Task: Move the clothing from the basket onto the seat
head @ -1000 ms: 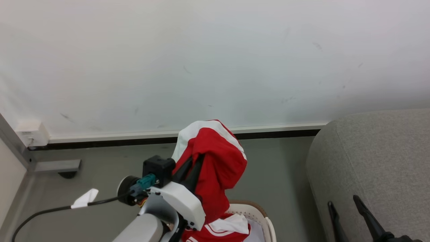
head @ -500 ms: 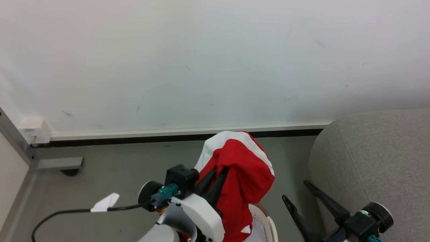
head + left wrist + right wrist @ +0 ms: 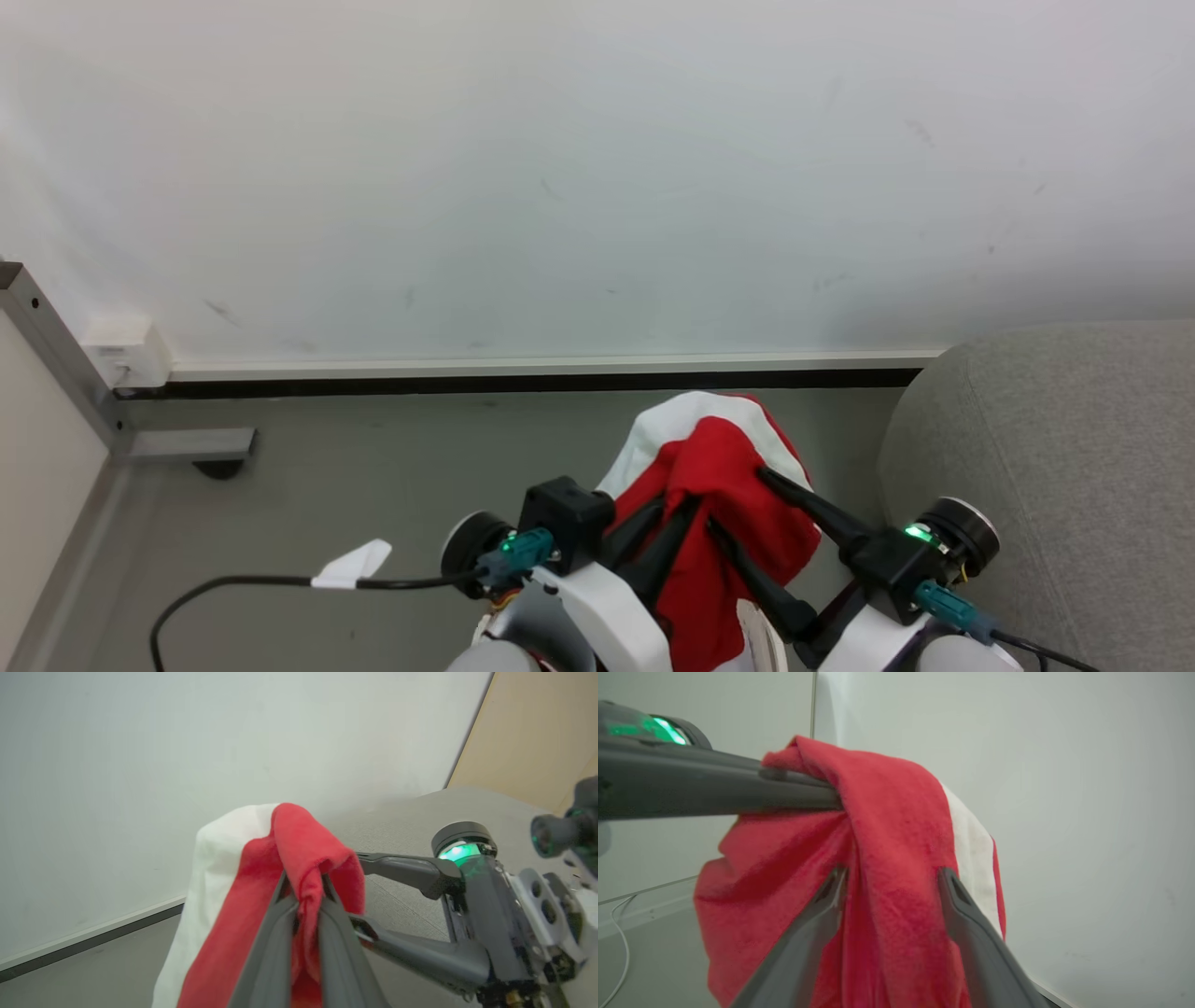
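Just beside the seat point(image 3: 1055, 448), the clothing point(image 3: 719, 457) hangs aloft from the left gripper point(image 3: 681, 509), jaws pinched shut on a red fold. Right gripper point(image 3: 738, 497): jaws fully open, straddling the drape, holding nothing. Good practice: close the right jaws on a thick fold before carrying everything over the seat, lest it slip.
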Motion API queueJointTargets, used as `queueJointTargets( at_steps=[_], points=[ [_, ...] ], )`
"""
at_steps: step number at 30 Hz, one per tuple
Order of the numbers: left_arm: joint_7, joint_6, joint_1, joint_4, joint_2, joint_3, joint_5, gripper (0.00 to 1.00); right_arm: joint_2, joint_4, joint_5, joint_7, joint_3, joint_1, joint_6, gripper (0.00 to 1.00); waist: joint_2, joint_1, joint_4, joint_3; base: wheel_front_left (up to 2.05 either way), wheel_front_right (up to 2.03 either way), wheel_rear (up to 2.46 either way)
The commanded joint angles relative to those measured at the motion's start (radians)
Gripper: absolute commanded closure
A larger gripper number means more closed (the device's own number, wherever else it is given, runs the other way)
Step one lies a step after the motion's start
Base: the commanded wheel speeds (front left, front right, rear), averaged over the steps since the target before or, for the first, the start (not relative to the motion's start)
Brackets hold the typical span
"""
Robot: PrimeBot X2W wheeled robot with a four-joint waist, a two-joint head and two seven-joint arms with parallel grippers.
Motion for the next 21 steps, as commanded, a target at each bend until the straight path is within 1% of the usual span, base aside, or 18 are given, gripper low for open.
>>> queueJointTargets(
  at_steps=[1,5,6,7,9,11,21],
  points=[
    [0.003,-0.005,-0.008,-0.006,-0.004,-0.002,-0.004,1.00,0.007,0.019,0.003,0.001,0.008,-0.019,-0.002,0.00,0.0000,-0.0001,0.004,-0.002,0.00,0.00,0.00],
    [0.010,-0.019,-0.012,-0.014,-0.011,-0.015,-0.013,1.00,0.037,0.104,0.033,0.001,0.039,-0.046,-0.002,0.00,0.0000,-0.0001,0.015,-0.003,0.00,0.00,0.00],
    [0.011,-0.023,-0.014,-0.014,-0.013,-0.018,-0.016,1.00,0.043,0.125,0.050,0.001,0.052,-0.051,-0.002,0.72,0.0000,-0.0001,0.019,-0.004,0.00,0.00,0.00],
    [0.011,-0.024,-0.015,-0.013,-0.014,-0.020,-0.019,1.00,0.052,0.137,0.071,0.001,0.058,-0.058,-0.002,1.00,0.0000,-0.0001,0.021,-0.004,0.00,0.00,0.00],
    [0.011,-0.023,-0.015,-0.011,-0.012,-0.019,-0.019,1.00,0.065,0.149,0.109,0.001,0.064,-0.063,-0.002,1.00,0.0000,-0.0001,0.025,-0.004,0.00,0.00,0.00],
    [0.010,-0.020,-0.013,-0.010,-0.008,-0.017,-0.022,1.00,0.063,0.145,0.132,0.001,0.060,-0.071,-0.002,1.00,0.0000,-0.0001,0.027,-0.003,0.00,0.00,0.00],
    [0.002,-0.005,-0.004,-0.004,0.007,-0.013,-0.020,1.00,0.054,0.133,0.164,0.001,0.040,-0.067,-0.002,1.00,0.0000,-0.0001,0.013,-0.002,0.00,0.00,0.00]
  ],
)
